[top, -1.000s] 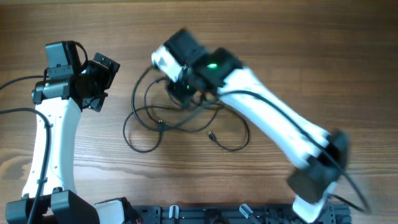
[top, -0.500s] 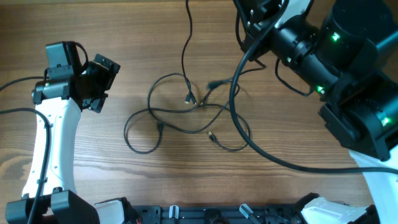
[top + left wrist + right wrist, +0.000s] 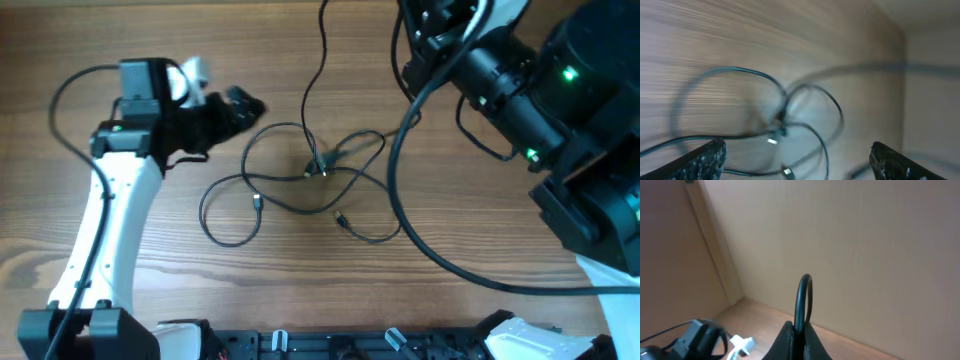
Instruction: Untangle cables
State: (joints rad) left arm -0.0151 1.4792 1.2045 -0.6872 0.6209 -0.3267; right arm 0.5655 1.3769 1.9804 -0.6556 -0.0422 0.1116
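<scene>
The cables (image 3: 300, 180) are thin black cords in loose tangled loops at the middle of the table, with small plug ends (image 3: 342, 220). One strand (image 3: 318, 60) rises from the tangle out of the top edge of the overhead view. My right gripper (image 3: 799, 329) is raised high and shut on a black cable loop (image 3: 803, 295). My left gripper (image 3: 240, 108) is open just left of the tangle. In the left wrist view its fingers (image 3: 797, 162) are spread, with the blurred cable loops (image 3: 790, 115) ahead of and between them.
The raised right arm (image 3: 530, 90) fills the upper right of the overhead view, with its thick black cable (image 3: 400, 190) hanging over the table. The left arm (image 3: 110, 220) stretches from the front left. A black rail (image 3: 330, 345) runs along the front edge.
My left gripper has swung right, up to the tangle's left side. The right arm has risen; the lifted strand has shifted slightly right and the loops have shifted a little.
</scene>
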